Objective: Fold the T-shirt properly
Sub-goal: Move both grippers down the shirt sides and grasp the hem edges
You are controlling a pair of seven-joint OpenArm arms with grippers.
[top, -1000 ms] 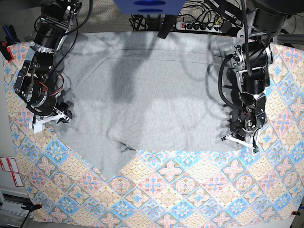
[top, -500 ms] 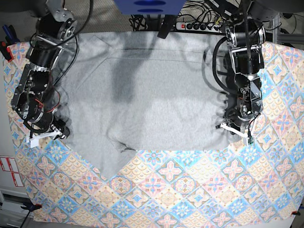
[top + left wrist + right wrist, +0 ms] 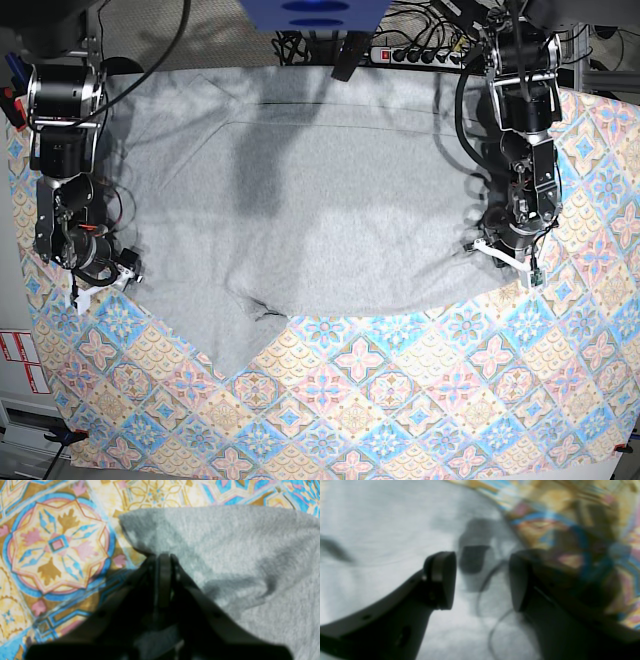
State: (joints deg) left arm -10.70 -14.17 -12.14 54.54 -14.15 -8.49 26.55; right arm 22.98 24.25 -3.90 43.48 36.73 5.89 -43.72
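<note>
Claws differ: the left claw [image 3: 163, 560] pinches the T-shirt [image 3: 320, 200] at its hem corner, the right claw [image 3: 482, 580] gapes empty over the soft, limp, light knit spread on the tile-patterned cloth [image 3: 400, 420], best gripped along edges.

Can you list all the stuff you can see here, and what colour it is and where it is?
T-shirt: one, light grey, spread flat over the upper middle of the table, lower edge rumpled.
Patterned cloth: one, blue, pink and cream tiles, covering the table under the T-shirt.
Power strip: one, black, with cables, beyond the left edge of the table.
Blue box: one, blue, at the top middle of the base view.
Left pincer: one, black, shut on the T-shirt's edge, on the base view's right.
Right pincer: one, black, open, holding nothing, over the T-shirt's edge, on the base view's left.
</note>
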